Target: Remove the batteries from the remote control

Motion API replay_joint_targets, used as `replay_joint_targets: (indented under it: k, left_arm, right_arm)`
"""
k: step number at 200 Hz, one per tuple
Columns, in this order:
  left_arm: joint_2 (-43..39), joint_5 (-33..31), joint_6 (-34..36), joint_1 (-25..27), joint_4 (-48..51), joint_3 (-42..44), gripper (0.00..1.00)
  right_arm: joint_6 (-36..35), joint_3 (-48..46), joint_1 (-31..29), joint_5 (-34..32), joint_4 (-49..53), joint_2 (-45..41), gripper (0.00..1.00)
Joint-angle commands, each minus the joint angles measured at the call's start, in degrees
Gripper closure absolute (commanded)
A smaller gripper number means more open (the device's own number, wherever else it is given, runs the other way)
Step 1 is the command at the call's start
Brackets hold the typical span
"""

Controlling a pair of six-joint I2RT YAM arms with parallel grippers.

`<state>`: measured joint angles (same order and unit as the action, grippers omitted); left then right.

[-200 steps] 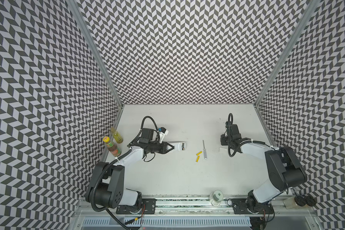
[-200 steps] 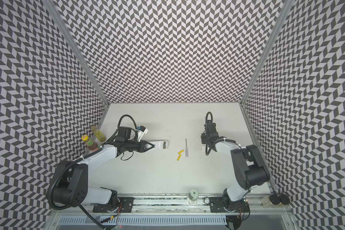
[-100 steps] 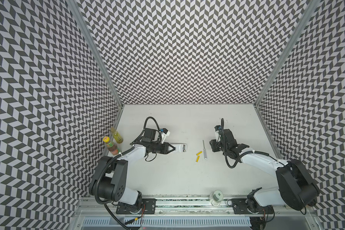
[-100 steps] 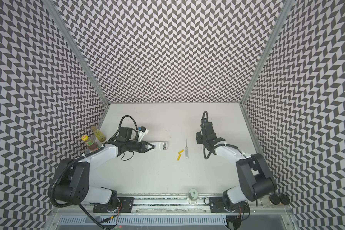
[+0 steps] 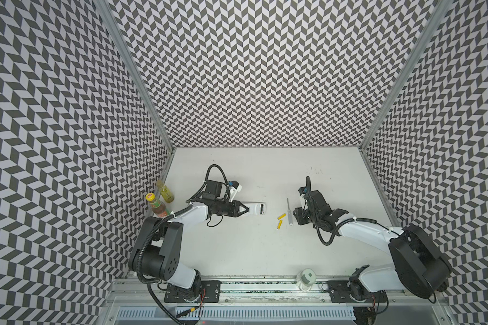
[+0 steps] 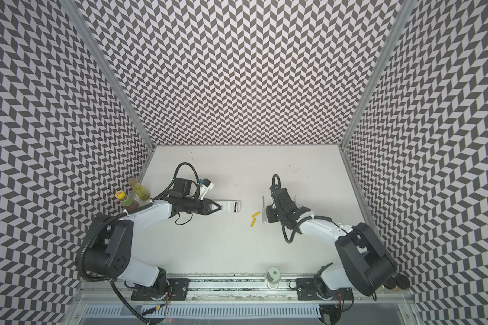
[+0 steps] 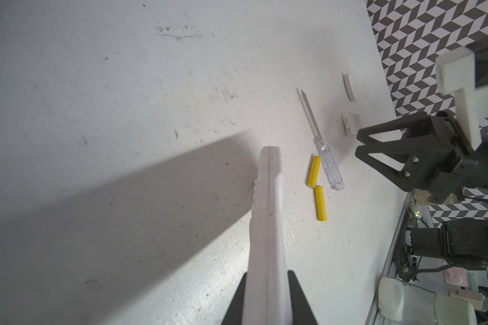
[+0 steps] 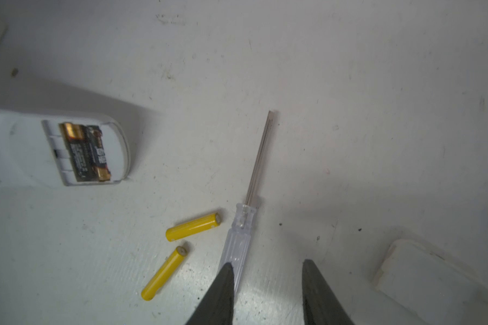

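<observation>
Not unloaded yet: left fingers (image 7: 238,304) pinch the remote control (image 8: 26,152), black batteries (image 8: 86,152) seated inside, yellow batteries (image 8: 192,226) on the table (image 8: 350,84); right fingers (image 8: 223,292), spread, probably grab the screwdriver (image 8: 237,239) next.

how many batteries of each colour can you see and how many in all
yellow batteries: 2, lying loose
black batteries: 2, in the remote
total: 4
</observation>
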<state>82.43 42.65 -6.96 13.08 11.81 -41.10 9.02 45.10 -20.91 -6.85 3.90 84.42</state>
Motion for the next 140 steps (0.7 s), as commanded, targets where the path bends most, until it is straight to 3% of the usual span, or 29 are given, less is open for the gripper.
replay_joint_targets:
  k: [1,39,95,140]
  left_arm:
    - [1.11,0.23,0.64,0.61,-0.01,-1.9,0.96]
    - [3.25,0.02,0.16,1.21,0.2,-2.26,0.92]
    - [6.37,-2.04,0.73,1.6,1.13,-3.53,0.77]
    - [8.65,-6.32,1.92,1.67,2.17,-4.35,0.76]
  right_arm:
    - [3.16,-1.53,-2.56,5.21,0.74,-2.34,0.61]
    - [6.87,-5.34,-7.8,5.74,0.63,-4.61,0.61]
    - [7.77,-8.45,-12.42,5.89,4.24,-5.53,0.6]
    - [9.67,-9.83,-14.33,5.25,4.83,-8.46,0.6]
